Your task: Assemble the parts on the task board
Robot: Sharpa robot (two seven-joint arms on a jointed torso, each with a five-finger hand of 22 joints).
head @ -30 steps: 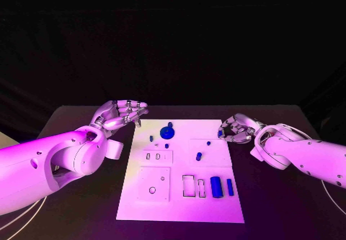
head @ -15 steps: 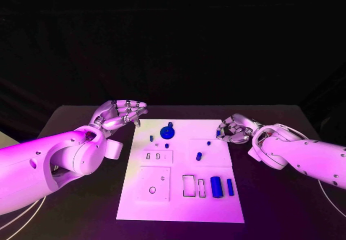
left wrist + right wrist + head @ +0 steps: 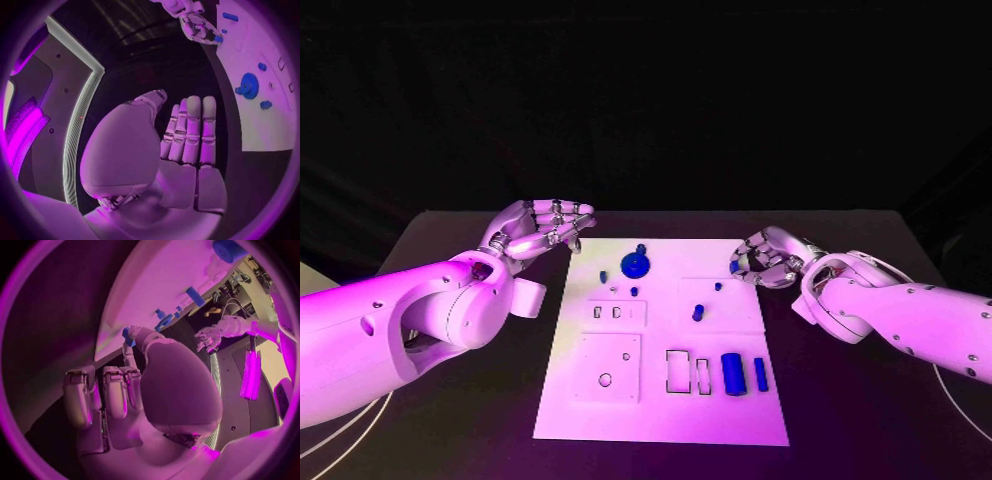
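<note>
Table: a black table (image 3: 459,400) in front of a dark backdrop, with the white task board (image 3: 661,410) lying flat in the middle.
Task board: rectangular outlines and small holes are cut into its near half; the blue parts lie mostly on its far half and near right side.
Parts: a round blue disc (image 3: 635,267) sits at the far middle of the board, small blue pegs (image 3: 698,313) lie scattered below it, and two blue cylinders lie side by side near the right edge.
Right hand: the right hand (image 3: 769,260) hovers at the board's far right edge, thumb and a finger pinched on a small blue part (image 3: 127,335), the other fingers curled beside it.
Held part: it sits at the fingertips just over the board's right rim, well apart from the disc.
Left hand: the left hand (image 3: 538,230) is raised off the board's far left corner, fingers straight and close together, holding nothing; the disc lies near it on the board side.
</note>
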